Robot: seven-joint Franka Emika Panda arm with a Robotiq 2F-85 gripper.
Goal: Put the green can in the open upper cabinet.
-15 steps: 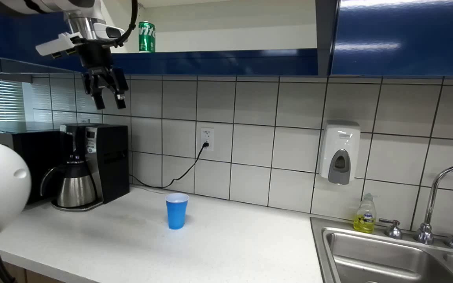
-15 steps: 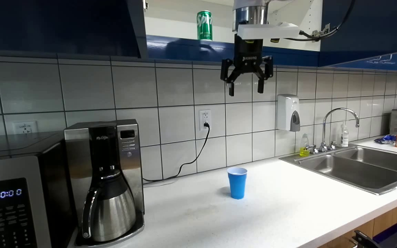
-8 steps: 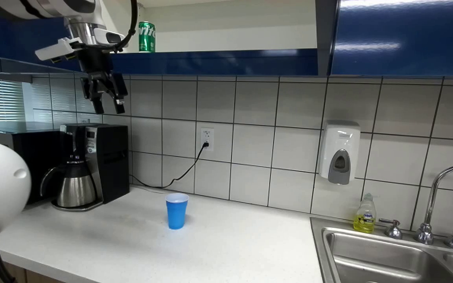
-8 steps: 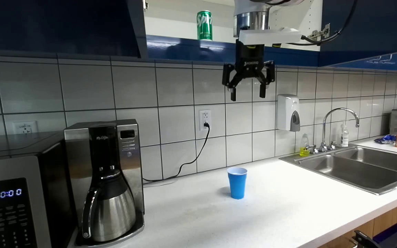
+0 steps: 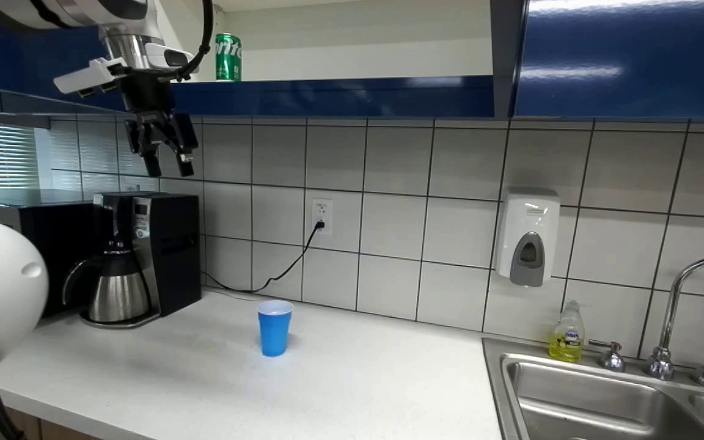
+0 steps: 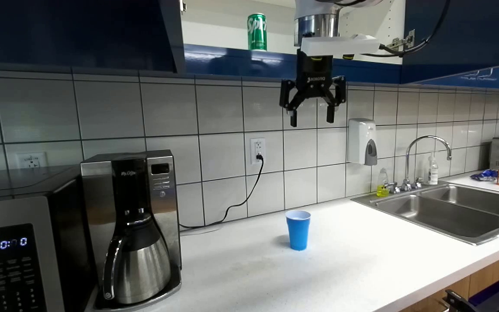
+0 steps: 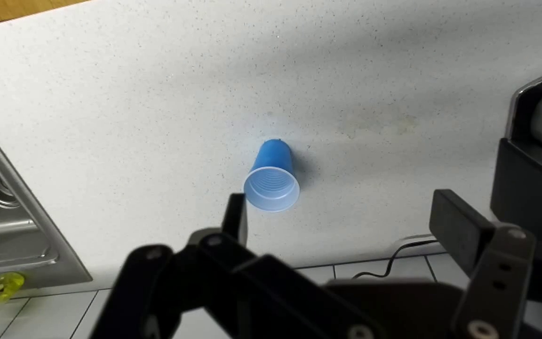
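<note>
Place: a kitchen; home or office, cannot tell
Sink [image 6: 444, 216]: steel, two basins, set into the white worktop [image 6: 340, 260]
Tap [image 5: 670, 315]: curved, at the sink's wall-side edge
Dish soap [image 5: 567, 343]: yellow, at that same sink edge
Dispenser [image 5: 529, 235]: on the tiles [image 5: 392, 223] above the sink
Coffee maker [image 6: 130, 190]: well apart from the sink
Microwave [image 6: 37, 216]: even farther from the sink
Cabinet [image 5: 358, 58]: open, wall-hung, higher than the sink

Here's the blue cup [image 6: 298, 234], upright on the white counter [image 6: 241, 281]! Left of the cup in both exterior views sits the coffee maker [image 6: 132, 195], and farther left of the cup, the microwave [image 6: 46, 216] (its display [image 6: 11, 244] glowing, by the way). Up behind the cup, a black cord [image 5: 296, 263] plugs into the wall outlet [image 5: 322, 211]. And away to the cup's right: soap dispenser [image 6: 361, 143], yellow dish soap bottle [image 5: 567, 342], faucet [image 5: 670, 305], sink [image 6: 448, 219]!
</note>
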